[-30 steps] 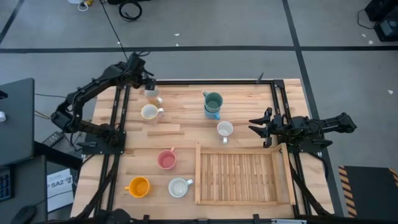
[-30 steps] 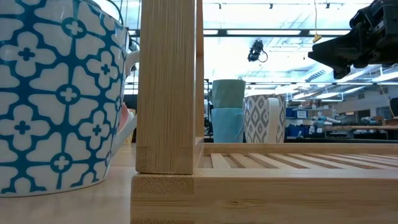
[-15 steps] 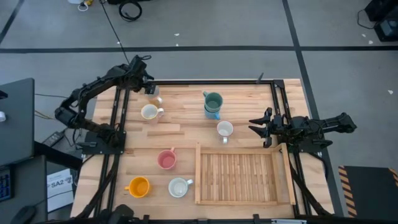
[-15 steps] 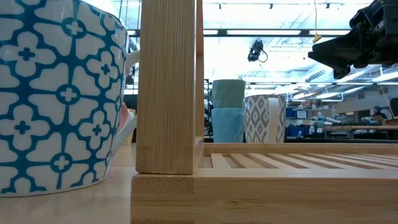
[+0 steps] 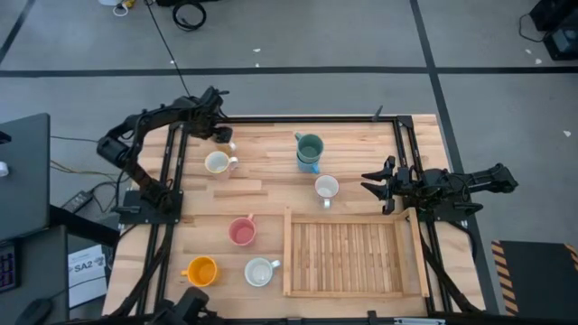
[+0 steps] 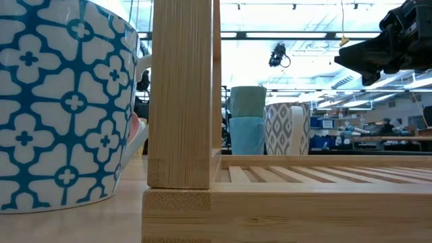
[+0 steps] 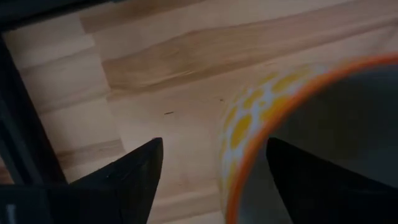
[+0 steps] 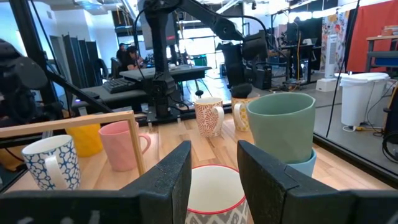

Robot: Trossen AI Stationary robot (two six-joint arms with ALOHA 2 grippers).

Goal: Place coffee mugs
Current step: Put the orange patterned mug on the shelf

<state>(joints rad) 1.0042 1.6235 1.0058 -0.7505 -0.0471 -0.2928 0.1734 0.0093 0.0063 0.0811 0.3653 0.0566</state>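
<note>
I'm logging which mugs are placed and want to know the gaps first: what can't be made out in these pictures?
- Left gripper, high view: whether it touches the mug under it; the arm covers that mug.
- Blue mug, high view: mostly covered by the green mug stacked on it.
- Low view: the tray's post and the blue-patterned mug hide the mugs behind.
- Orange-rimmed mug, left wrist view: cut off by the edge.

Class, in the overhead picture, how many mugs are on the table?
8: a patterned mug under the left gripper, a cream mug beside it, a green mug stacked on a blue mug, a white mug by the tray, a pink mug, an orange mug, and a blue-patterned mug.
</note>
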